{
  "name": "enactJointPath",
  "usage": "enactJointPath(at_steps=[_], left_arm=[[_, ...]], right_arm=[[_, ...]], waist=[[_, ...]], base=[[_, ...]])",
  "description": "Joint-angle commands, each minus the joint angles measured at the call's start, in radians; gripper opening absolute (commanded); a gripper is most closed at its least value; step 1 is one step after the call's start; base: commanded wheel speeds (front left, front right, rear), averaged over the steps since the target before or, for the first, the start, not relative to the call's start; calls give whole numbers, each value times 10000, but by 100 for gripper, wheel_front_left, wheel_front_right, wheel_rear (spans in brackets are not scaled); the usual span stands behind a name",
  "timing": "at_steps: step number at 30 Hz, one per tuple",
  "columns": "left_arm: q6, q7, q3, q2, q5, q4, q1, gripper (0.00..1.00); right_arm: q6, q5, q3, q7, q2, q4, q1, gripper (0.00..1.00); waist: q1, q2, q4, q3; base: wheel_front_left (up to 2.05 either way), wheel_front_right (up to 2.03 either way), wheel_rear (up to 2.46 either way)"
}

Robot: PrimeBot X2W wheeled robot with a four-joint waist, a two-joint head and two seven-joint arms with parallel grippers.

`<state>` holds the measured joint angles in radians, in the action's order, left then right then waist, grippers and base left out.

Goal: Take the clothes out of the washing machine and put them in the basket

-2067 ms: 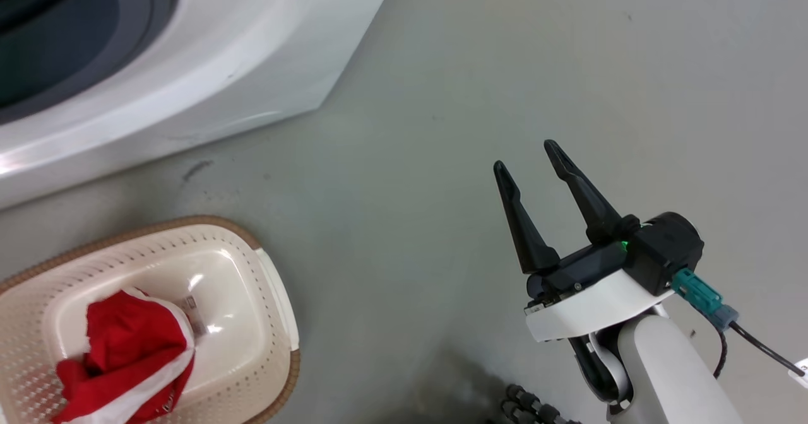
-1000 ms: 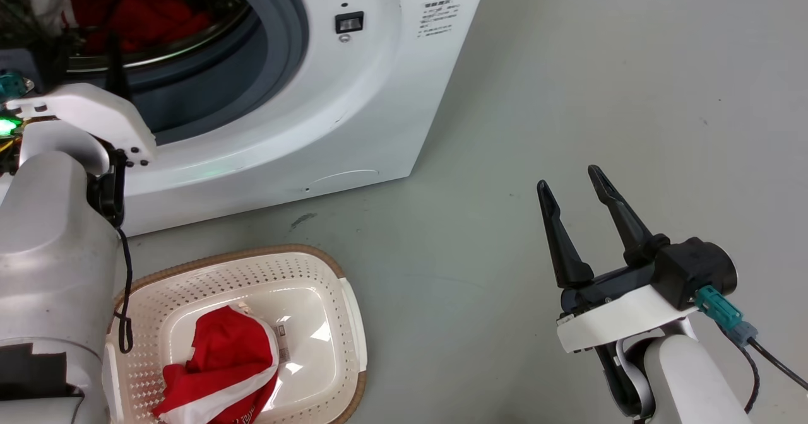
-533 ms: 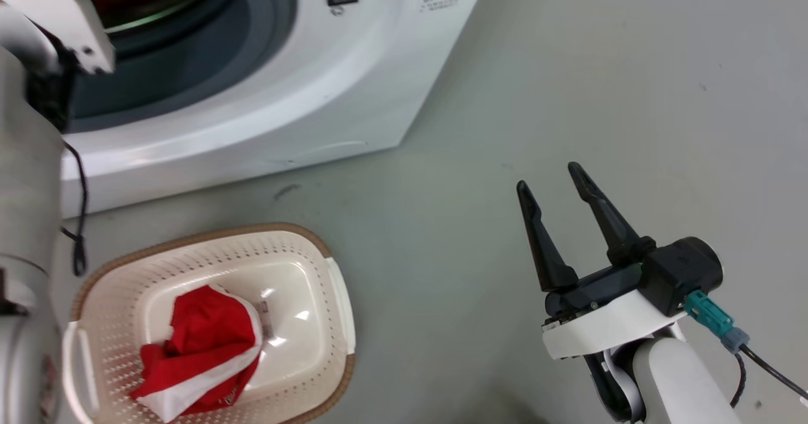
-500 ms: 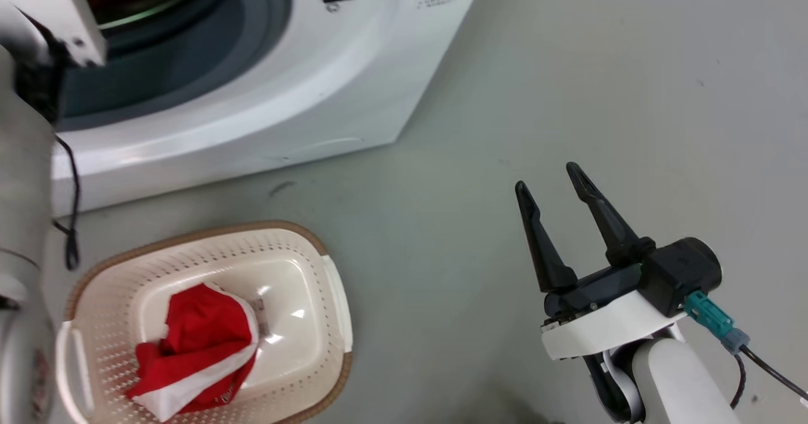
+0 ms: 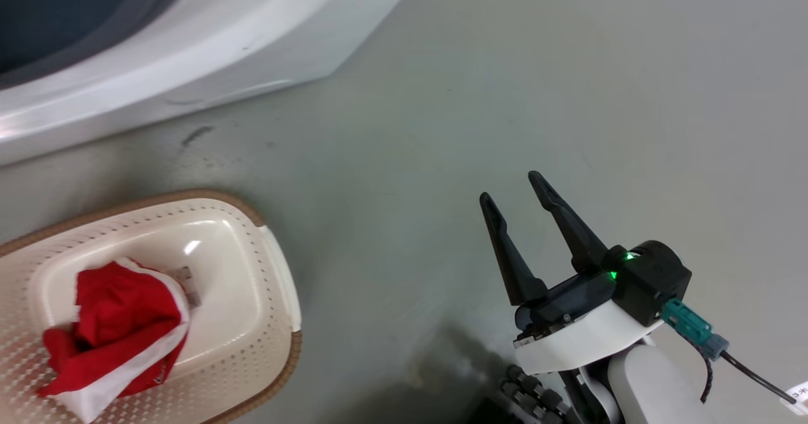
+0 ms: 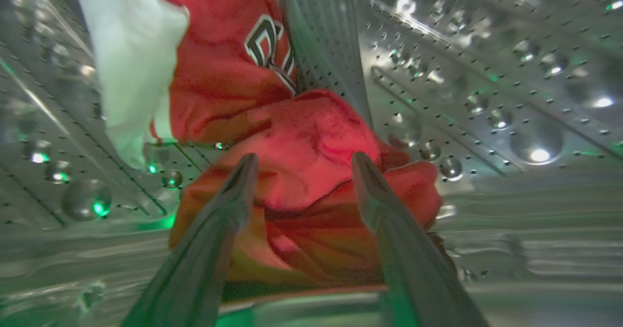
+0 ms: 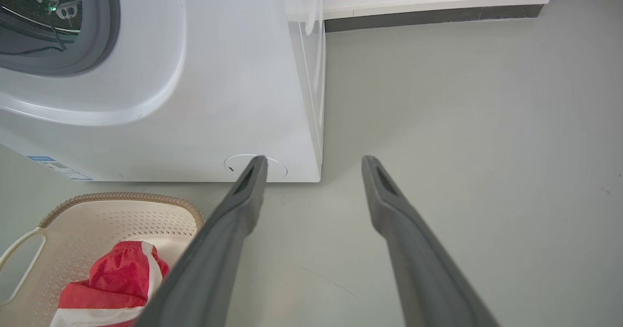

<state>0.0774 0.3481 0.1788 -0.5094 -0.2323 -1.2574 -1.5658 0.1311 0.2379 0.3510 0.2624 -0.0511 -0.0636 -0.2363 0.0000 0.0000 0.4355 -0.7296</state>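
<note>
White-cuffed black hand (image 5: 510, 186) (teal plug (image 5: 687, 324))

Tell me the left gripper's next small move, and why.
Probably shut the fingers, perhaps after easing slightly forward: the left gripper is open inside the drum, its fingers either side of a bunched red garment, not yet pinching it.

The grey floor (image 5: 536, 83) is carrying the white washing machine (image 5: 221, 45) and, near its front, the cream perforated laundry basket (image 5: 255, 348).
</note>
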Motion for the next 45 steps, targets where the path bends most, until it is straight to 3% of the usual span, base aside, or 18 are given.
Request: enactJointPath(at_steps=[1, 14, 15, 16, 17, 22, 26, 34, 45], left_arm=[[-97, 313, 33, -134, 48, -45, -220, 100], [-322, 2045, 362, -616, 112, -91, -644, 100], [-370, 2059, 336, -608, 61, -56, -636, 47], [-370, 2059, 336, -608, 61, -56, -636, 47], [-463, 1998, 322, -619, 65, 14, -634, 0], [-795, 1463, 411, -801, 156, 507, -571, 0], [-1113, 286, 540, -921, 290, 1252, -293, 0], [-1202, -1239, 666, -1047, 339, 2054, 181, 0], [-1058, -3601, 317, -223, -473, 2045, 2258, 0]], right_arm=[[-7, 105, 98, 26, 16, 99, -57, 100], [-7, 469, 640, 28, 14, 340, 288, 100], [-7, 500, 645, 28, 14, 355, 308, 100], [-7, 500, 645, 28, 14, 355, 308, 100], [-7, 533, 644, 28, 16, 362, 324, 100], [-7, 659, 731, 29, 14, 323, 197, 100], [-7, 628, 685, 29, 14, 254, 66, 100], [-7, 597, 556, 29, 14, 172, -130, 100], [-7, 400, 47, 30, 10, -203, -205, 100]], waist=[[0, 0, 367, -424], [0, 0, 887, -849], [0, 0, 892, -851], [0, 0, 892, -851], [0, 0, 894, -858], [0, 0, 906, -750], [0, 0, 800, -562], [0, 0, 639, -241], [0, 0, 54, 1227]], base=[[0, 0, 0], [0, 0, 0], [0, 0, 0], [0, 0, 0], [0, 0, 0], [0, 0, 0], [0, 0, 0], [0, 0, 0], [0, 0, 0]])
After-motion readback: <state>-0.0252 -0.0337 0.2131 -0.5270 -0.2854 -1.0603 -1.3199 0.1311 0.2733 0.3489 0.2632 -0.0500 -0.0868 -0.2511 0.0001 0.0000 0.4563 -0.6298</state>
